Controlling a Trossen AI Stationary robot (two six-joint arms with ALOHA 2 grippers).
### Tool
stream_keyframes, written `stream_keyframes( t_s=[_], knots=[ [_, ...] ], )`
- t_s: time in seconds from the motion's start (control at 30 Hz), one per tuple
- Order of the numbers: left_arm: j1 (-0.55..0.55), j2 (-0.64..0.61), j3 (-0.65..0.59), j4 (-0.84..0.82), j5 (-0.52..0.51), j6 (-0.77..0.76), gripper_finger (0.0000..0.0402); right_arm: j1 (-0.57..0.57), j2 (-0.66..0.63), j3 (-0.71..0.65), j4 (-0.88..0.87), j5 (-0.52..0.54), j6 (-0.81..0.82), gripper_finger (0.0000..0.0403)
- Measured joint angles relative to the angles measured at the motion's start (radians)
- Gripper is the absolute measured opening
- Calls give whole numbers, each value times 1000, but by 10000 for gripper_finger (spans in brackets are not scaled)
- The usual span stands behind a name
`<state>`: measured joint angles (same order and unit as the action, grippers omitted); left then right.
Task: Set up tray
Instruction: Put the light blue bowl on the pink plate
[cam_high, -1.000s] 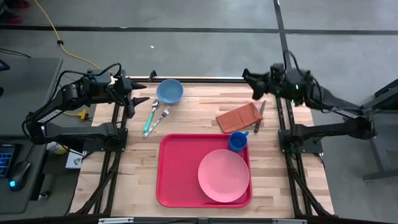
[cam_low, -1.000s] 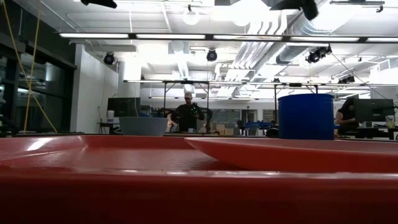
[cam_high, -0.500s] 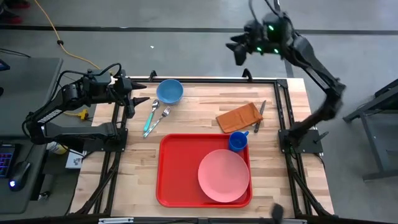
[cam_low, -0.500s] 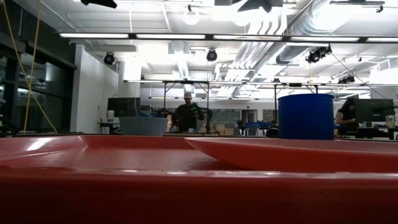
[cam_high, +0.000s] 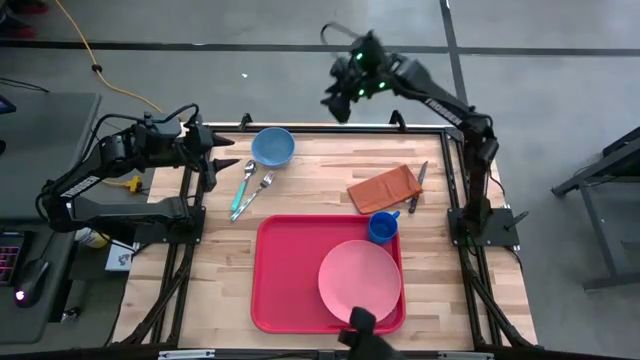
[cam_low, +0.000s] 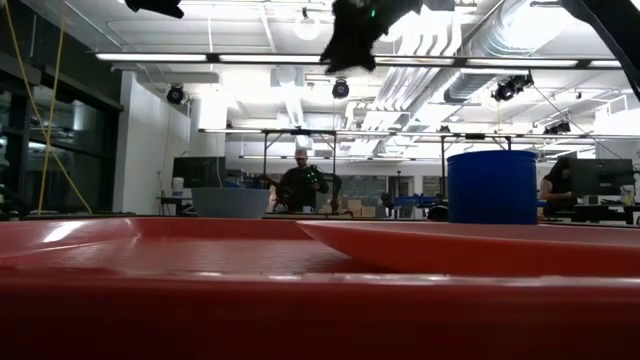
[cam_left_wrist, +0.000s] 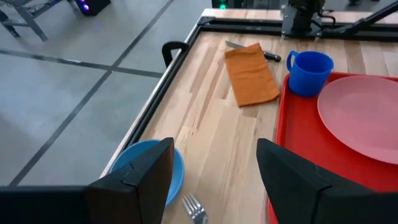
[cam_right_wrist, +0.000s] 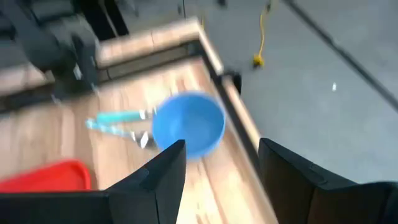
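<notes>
The red tray (cam_high: 290, 275) lies on the table's near middle, and its rim fills the low view (cam_low: 300, 310). A pink plate (cam_high: 360, 282) rests flat in its right half. A blue cup (cam_high: 382, 227) stands at the tray's far right corner. My right gripper (cam_high: 338, 100) is open and raised high over the table's far edge; its wrist view looks down on the blue bowl (cam_right_wrist: 188, 124). My left gripper (cam_high: 222, 150) is open and waits at the far left corner, near the bowl (cam_left_wrist: 149, 177).
An orange napkin (cam_high: 383, 188) and a knife (cam_high: 418, 185) lie far right of the tray. A fork and a teal-handled spoon (cam_high: 250, 188) lie beside the blue bowl (cam_high: 272, 147). Bare wood shows left of the tray. A person (cam_low: 303, 185) stands far back in the room.
My right arm has come down a little from the table's far right corner and swung toward the left along the far edge. It now hangs high above the middle of that edge, pointing toward the blue bowl. Nothing on the table has moved.
</notes>
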<state>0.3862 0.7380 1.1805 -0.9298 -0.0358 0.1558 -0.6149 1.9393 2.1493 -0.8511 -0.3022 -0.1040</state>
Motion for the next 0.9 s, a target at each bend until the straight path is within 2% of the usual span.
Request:
stream_keyframes(
  t_s=[0.1, 0.3, 0.4, 0.53, 0.63, 0.77, 0.9],
  knots=[
    [0, 1, 0, -25, -40, 26, 262, 17, 1, -90, 4, 7, -8, 181],
    [0, 43, 0, -111, -301, 152, 262, 48, 1, -188, 16, 4, 22, 181],
    [0, 100, 0, -156, -367, 219, 262, 56, 1, -194, 20, 9, 30, 181],
    [0, 200, 0, -158, -385, 250, 262, 55, -2, -194, 32, 36, 57, 181],
    [21, 293, 0, -175, -418, 200, 262, 54, -11, -193, 33, 47, 97, 181],
    [163, 411, 0, -192, -435, 95, 262, 55, -38, -192, 25, 132, 122, 181],
    [367, 488, 0, -117, -287, 103, 262, 55, -91, -192, -6, 280, 126, 181]
  ],
)
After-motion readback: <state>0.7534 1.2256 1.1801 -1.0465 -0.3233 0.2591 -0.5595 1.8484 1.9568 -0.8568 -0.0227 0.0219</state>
